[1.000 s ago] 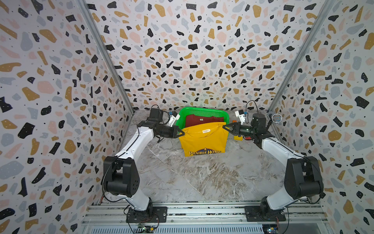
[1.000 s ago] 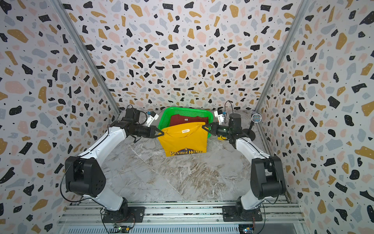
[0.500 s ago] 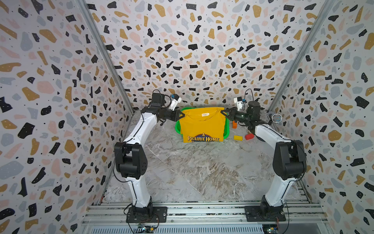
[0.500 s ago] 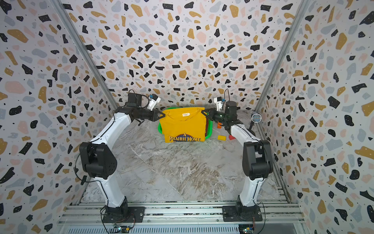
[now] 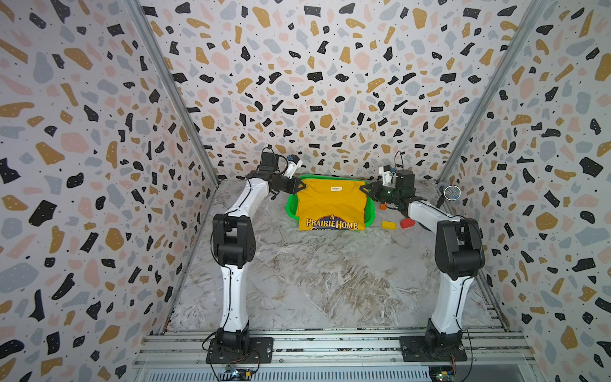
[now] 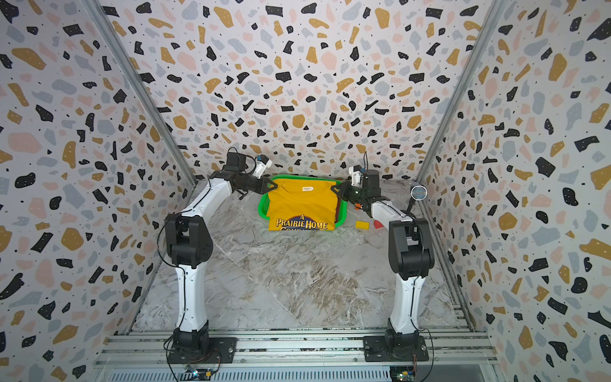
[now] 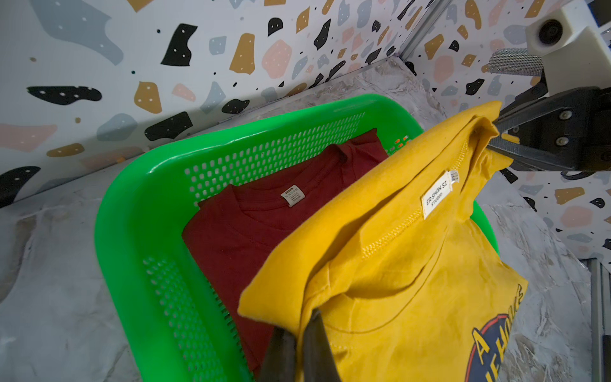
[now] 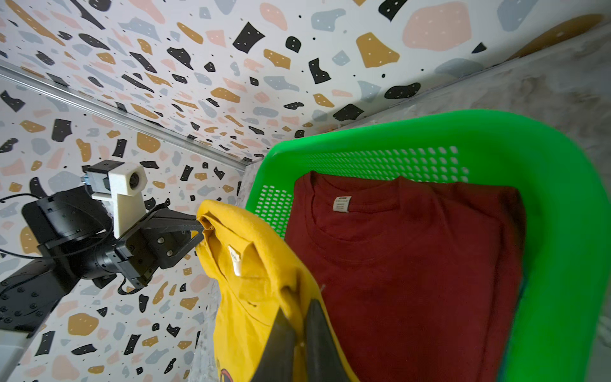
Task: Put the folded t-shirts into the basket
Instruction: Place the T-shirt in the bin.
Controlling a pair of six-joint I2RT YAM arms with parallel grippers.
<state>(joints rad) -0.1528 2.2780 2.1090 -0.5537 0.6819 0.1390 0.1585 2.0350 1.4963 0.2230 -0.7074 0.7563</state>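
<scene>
Left wrist view: your left end effector [image 7: 302,327] and right end effector [image 7: 494,137] each pinch a top corner of the limp, light yellow t-shirt [image 7: 396,264] hanging over the green basket [image 7: 132,215].

The yellow shirt [image 5: 331,205] covers the basket [image 5: 290,211] mid-frame; small blocks [image 5: 388,225] sit to its right; the lower floor [image 5: 314,281] is open.

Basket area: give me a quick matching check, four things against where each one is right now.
1. yellow t-shirt
2. dark red t-shirt
3. yellow block
4. basket

A. lying flat inside the basket
B. holding a shirt, by the back wall
C. pinched by the left gripper and right gripper
D. loose on the table, outside the basket

Pairs: 1-C, 2-A, 3-D, 4-B.
</scene>
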